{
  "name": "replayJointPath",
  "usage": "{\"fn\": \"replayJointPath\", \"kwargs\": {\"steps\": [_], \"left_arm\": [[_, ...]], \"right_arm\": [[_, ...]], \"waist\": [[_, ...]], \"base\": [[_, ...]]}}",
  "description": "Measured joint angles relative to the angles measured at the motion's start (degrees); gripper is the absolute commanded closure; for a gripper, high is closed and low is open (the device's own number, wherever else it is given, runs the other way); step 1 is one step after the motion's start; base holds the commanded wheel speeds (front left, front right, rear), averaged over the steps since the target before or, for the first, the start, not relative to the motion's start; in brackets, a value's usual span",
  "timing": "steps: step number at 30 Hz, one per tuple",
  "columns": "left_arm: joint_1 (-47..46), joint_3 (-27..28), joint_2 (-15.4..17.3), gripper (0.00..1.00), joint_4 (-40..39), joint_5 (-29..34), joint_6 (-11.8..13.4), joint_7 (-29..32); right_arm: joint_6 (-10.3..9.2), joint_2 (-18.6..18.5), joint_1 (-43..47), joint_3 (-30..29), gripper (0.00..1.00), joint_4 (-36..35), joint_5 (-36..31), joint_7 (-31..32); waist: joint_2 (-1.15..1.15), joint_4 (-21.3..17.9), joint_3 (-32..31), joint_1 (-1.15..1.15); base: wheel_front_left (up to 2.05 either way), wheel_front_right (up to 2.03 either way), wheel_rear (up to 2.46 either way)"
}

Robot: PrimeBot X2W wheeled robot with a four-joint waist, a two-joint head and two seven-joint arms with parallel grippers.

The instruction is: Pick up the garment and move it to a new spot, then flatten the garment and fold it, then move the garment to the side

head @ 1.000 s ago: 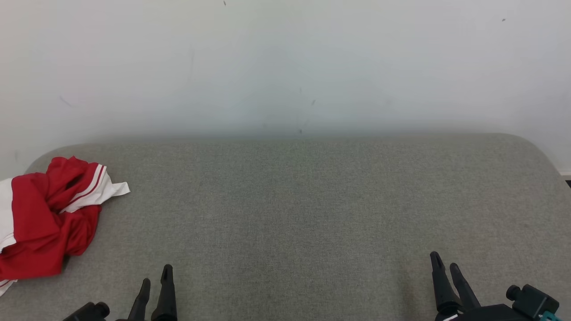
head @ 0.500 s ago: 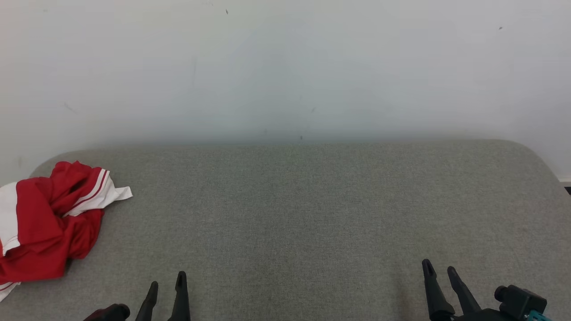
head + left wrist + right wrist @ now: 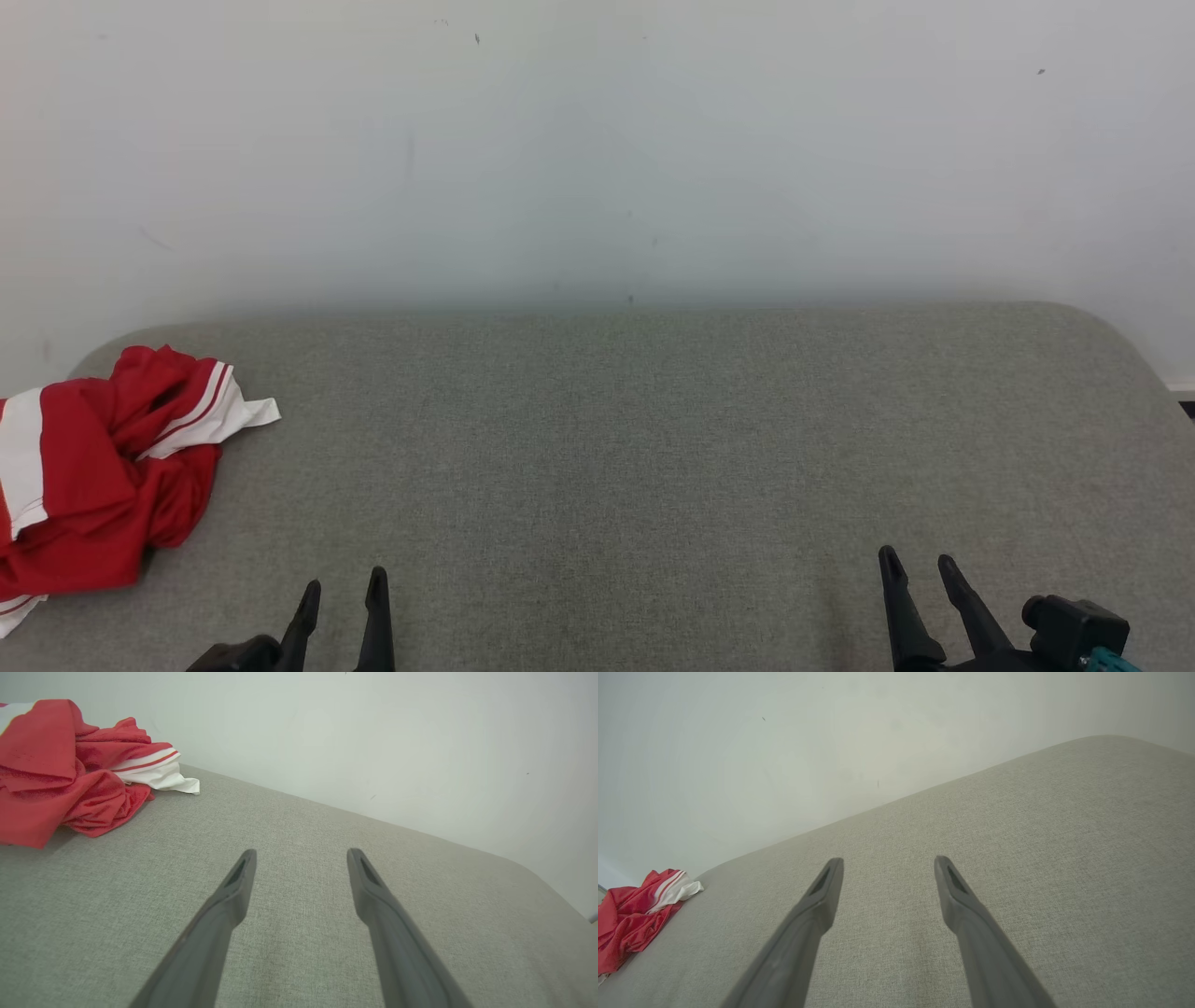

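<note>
Left of the left gripper (image 3: 344,579), the nearer one, the crumpled garment (image 3: 93,476) is lying; the right gripper (image 3: 916,556) is sitting well apart. Both are standing open, empty.

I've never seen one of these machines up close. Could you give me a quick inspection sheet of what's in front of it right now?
Surface: grey fabric-covered top, rounded far corners, smooth across the middle and right.
Job's things: red and white garment, crumpled in a heap at the left edge, not yet flattened or folded.
Clutter: nothing seen.
Grippers: left gripper and right gripper both open, holding nothing, at the near edge, apart from the garment.
Cables: nothing seen.
Surroundings: plain pale wall behind, with a few small marks.
</note>
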Motion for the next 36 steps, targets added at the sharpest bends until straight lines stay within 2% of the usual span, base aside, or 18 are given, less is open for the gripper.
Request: {"fn": "replayJointPath", "kwargs": {"steps": [14, 36], "left_arm": [[0.21, -1.21, 1.08, 0.0, 0.68, 7.13, 1.0, -2.31], [0.6, -2.72, 1.2, 0.0, 2.83, 13.86, 2.1, -5.02]], "right_arm": [[0.0, -0.03, 0.9, -0.47, 0.0, 0.18, -7.53, -1.26], [0.0, -0.03, 1.98, -0.45, 0.0, -0.01, -16.56, -1.85]], "waist": [[0.0, 0.0, -1.51, 0.0], [0.0, 0.1, -3.28, 0.0]], "base": [[0.0, 0.0, 0.0], [0.0, 0.0, 0.0]]}}
